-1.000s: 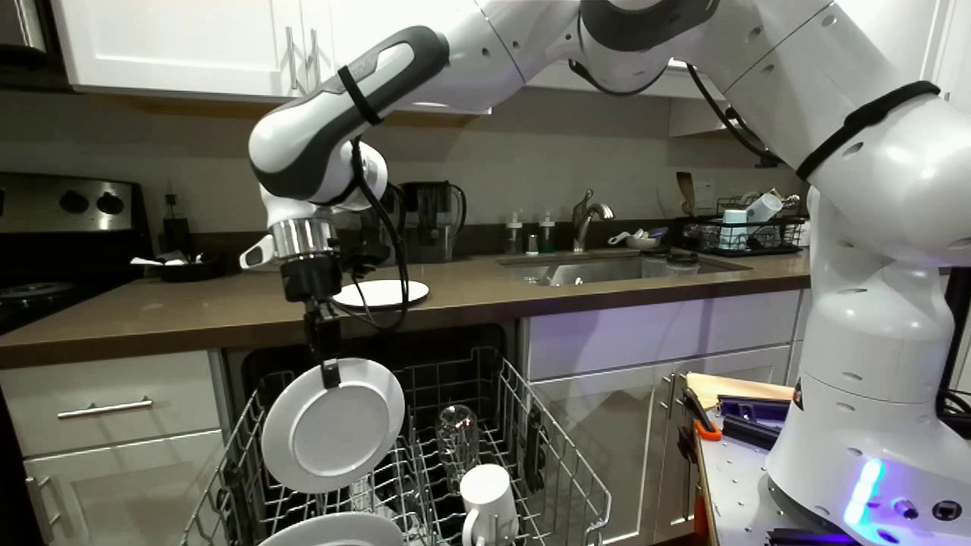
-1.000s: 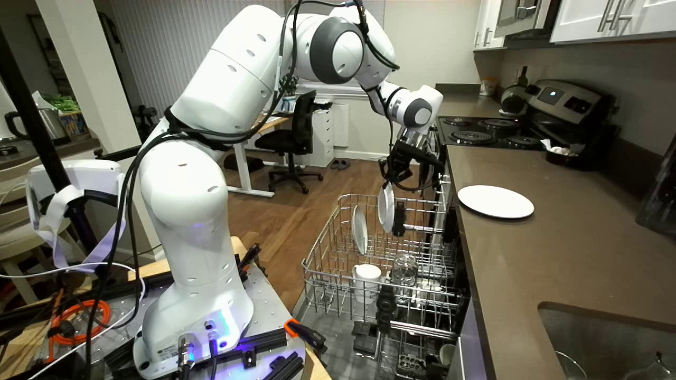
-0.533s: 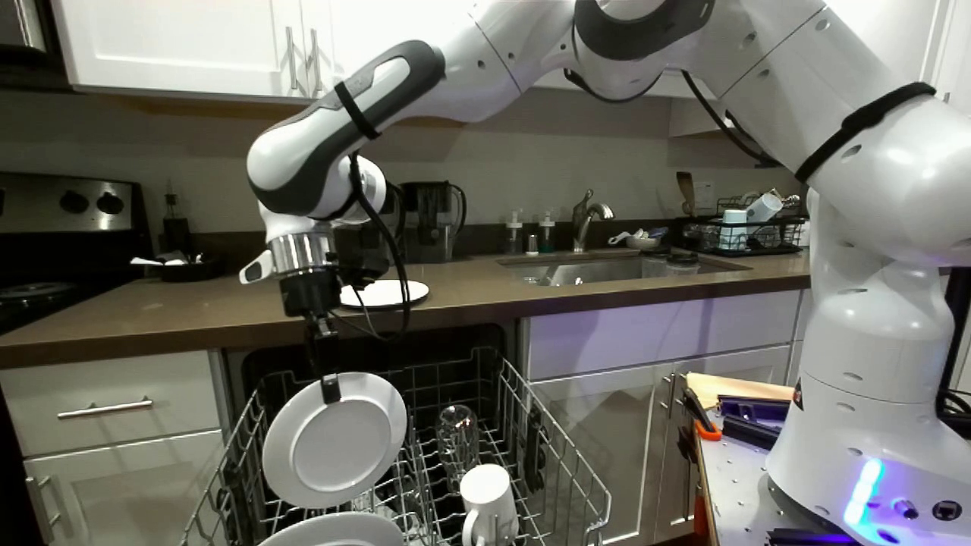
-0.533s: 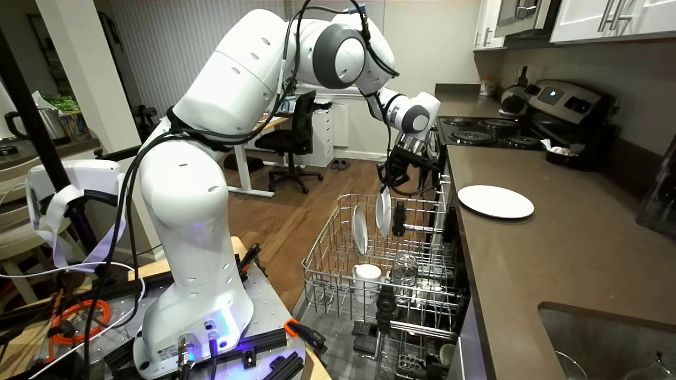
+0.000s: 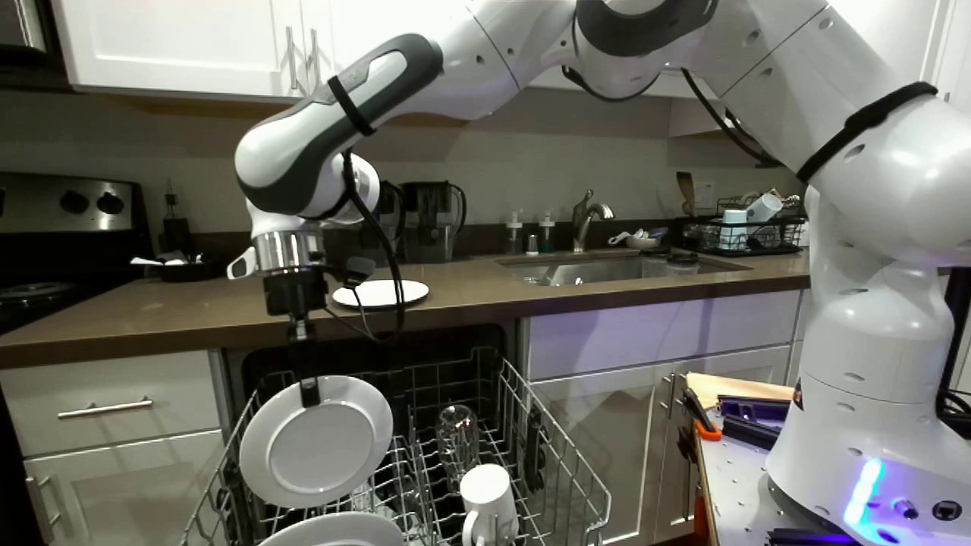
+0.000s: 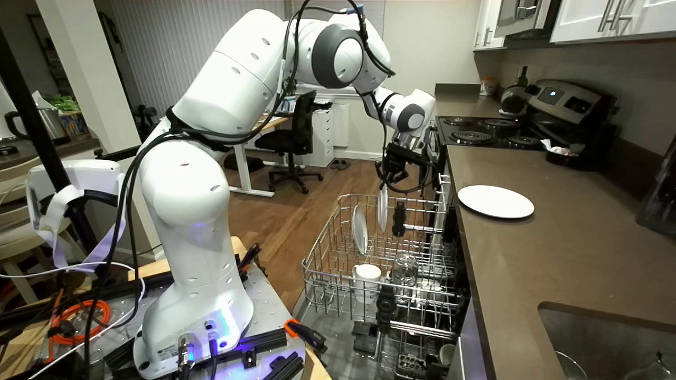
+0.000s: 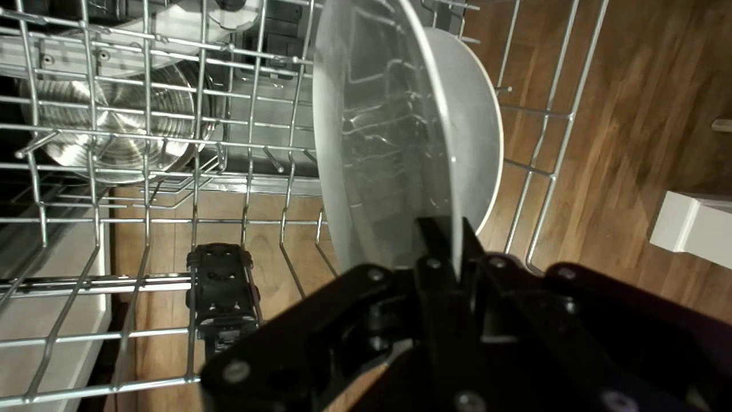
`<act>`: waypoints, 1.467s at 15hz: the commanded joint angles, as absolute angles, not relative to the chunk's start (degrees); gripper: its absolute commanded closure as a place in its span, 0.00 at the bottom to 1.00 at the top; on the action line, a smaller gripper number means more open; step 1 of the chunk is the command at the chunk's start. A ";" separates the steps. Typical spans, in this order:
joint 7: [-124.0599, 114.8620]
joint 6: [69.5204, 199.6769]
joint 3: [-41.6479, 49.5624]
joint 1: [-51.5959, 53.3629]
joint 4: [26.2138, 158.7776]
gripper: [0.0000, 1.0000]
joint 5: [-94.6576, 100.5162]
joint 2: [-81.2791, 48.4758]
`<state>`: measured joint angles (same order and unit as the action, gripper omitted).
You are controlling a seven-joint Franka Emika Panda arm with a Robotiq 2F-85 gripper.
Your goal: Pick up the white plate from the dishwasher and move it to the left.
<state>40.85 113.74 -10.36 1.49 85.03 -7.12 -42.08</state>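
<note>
the gripper (image 7: pixel 453 245) pinches the rim of the plate (image 5: pixel 317 444), upright at the rack (image 5: pixel 557 430), lower left in an exterior view; whether they touch is unclear, so best lift before easing left.

No legible text or numbers.

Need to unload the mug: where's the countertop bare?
In an exterior view, countertop lies bare between its flat plate and the sink, and between that plate and the stove. Crowded: around the black dish rack, and in the dishwasher rack, where the gripper holds the white plate.
</note>
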 commanded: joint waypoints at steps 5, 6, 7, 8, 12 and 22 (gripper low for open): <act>39.87 113.65 -10.89 1.35 84.86 0.93 -6.69 -42.15; 39.87 113.65 -10.89 1.35 84.86 0.93 -6.69 -42.15; 39.86 113.65 -10.89 1.35 84.86 0.93 -6.69 -42.15; 39.16 114.08 -10.74 1.67 85.03 0.98 -6.55 -42.07; 38.20 114.61 -10.79 2.34 84.76 0.98 -6.40 -43.32; 39.59 115.28 -11.27 2.00 84.70 0.93 -6.42 -45.27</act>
